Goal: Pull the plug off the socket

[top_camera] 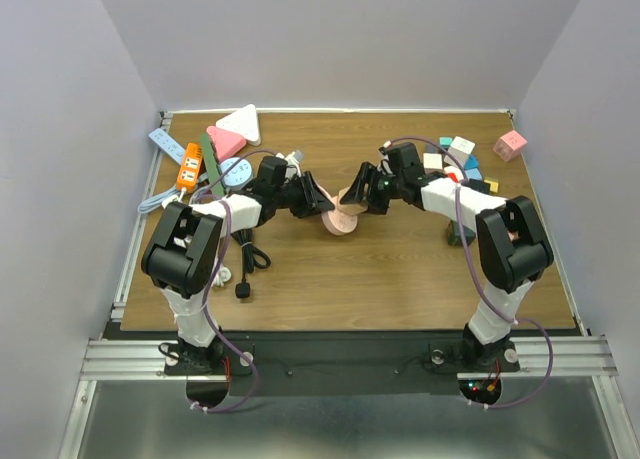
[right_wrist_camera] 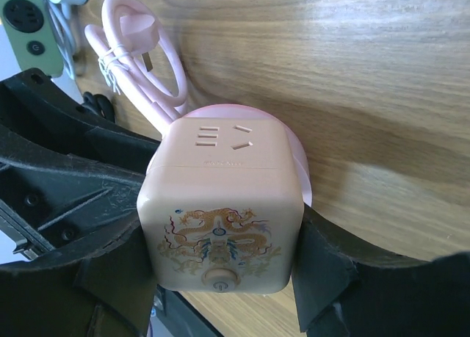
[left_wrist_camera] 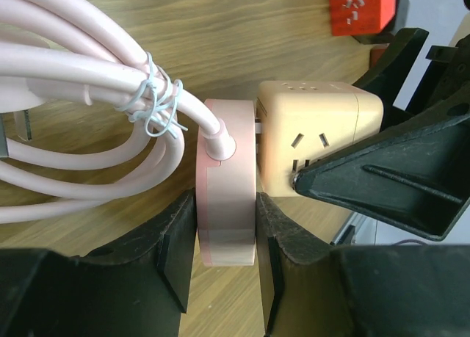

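Note:
A round pink plug [left_wrist_camera: 226, 183] sits against one face of a beige cube socket [left_wrist_camera: 316, 139], with a thin gap where a prong shows. My left gripper [left_wrist_camera: 226, 230] is shut on the plug's flat sides. Its pink cable [left_wrist_camera: 88, 87] is coiled and bound with a white tie [left_wrist_camera: 156, 102]. My right gripper [right_wrist_camera: 220, 260] is shut on the cube socket [right_wrist_camera: 220, 205], which has a dragon print and a round switch; the plug's pink rim [right_wrist_camera: 299, 168] shows behind it. In the top view the left gripper [top_camera: 312, 197] and right gripper [top_camera: 362, 197] meet at the table's middle over the pink plug [top_camera: 340, 219].
Power strips [top_camera: 178, 157], a pink block [top_camera: 225, 142] and a white triangle [top_camera: 241, 124] lie at the back left. Coloured blocks [top_camera: 460, 157] and a pink cube [top_camera: 510, 145] lie at the back right. A black cable [top_camera: 245, 269] lies by the left arm. A red block [left_wrist_camera: 356, 6] shows beyond the socket.

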`<move>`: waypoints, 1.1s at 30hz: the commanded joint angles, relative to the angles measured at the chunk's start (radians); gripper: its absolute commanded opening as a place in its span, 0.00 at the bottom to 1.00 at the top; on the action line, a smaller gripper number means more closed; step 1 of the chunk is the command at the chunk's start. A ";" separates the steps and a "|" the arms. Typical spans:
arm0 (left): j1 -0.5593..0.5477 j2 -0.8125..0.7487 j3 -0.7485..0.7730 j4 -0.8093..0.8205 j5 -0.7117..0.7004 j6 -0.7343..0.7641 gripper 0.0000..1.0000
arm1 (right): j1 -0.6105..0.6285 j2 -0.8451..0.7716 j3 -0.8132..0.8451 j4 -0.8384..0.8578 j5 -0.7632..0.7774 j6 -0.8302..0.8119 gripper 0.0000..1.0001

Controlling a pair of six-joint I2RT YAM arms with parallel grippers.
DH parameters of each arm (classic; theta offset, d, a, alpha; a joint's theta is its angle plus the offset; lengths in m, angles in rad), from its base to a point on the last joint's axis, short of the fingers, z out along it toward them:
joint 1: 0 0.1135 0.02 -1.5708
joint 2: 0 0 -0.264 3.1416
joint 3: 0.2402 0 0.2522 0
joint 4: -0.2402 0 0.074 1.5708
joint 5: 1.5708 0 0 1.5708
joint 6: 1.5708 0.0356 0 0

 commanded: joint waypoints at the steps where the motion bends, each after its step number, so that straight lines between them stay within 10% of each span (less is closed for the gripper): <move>1: 0.080 -0.013 -0.035 -0.045 -0.178 0.039 0.00 | -0.031 -0.068 0.069 -0.034 0.012 -0.043 0.00; 15: 0.149 0.012 -0.087 -0.042 -0.182 0.083 0.00 | -0.200 -0.231 0.150 -0.299 -0.149 -0.243 0.00; 24: 0.151 -0.051 -0.046 -0.055 -0.132 0.091 0.00 | -0.269 -0.182 0.295 -0.333 0.657 -0.261 0.00; 33: 0.197 -0.079 0.030 -0.141 -0.097 0.129 0.00 | -0.395 0.000 0.386 -0.429 0.793 -0.249 0.00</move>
